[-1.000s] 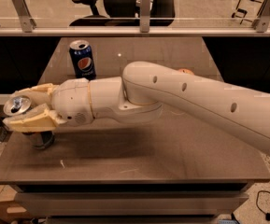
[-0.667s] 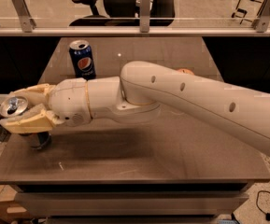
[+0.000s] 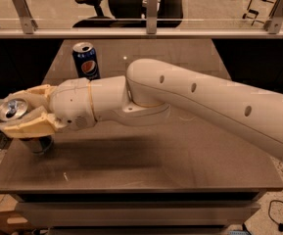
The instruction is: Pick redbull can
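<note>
The redbull can [image 3: 13, 108] shows its shiny silver top with pull tab at the far left; its lower end [image 3: 39, 144] pokes out below the fingers, over the table's left edge. The can is tilted. My gripper [image 3: 17, 112] is at the left end of the white arm [image 3: 190, 99], and its cream fingers [image 3: 29, 126] are shut around the can's upper body. Most of the can's side is hidden by the fingers.
A shorter blue Pepsi can [image 3: 86, 60] stands upright at the back left of the brown table [image 3: 146, 165]. A metal rail [image 3: 146, 32] runs behind the table, with office chairs beyond it. The arm spans the table from the right.
The gripper with the can in it has shifted slightly to the left. The Pepsi can has not moved.
</note>
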Action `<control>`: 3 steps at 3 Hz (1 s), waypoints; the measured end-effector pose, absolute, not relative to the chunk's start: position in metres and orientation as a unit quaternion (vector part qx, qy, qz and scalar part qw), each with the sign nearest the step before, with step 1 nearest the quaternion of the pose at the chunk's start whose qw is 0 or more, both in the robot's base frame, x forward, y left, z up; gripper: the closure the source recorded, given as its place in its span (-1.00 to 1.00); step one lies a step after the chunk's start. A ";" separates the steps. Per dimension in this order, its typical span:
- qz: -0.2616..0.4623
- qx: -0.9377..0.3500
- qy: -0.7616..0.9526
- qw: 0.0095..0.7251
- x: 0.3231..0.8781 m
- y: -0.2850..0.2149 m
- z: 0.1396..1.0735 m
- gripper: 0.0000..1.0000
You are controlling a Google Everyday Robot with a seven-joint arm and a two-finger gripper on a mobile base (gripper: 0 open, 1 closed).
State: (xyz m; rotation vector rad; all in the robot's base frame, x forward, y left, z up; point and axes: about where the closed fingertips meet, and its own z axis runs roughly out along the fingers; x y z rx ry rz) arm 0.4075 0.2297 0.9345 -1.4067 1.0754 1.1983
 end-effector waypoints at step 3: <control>0.489 -0.588 0.403 0.502 0.407 0.221 0.965 1.00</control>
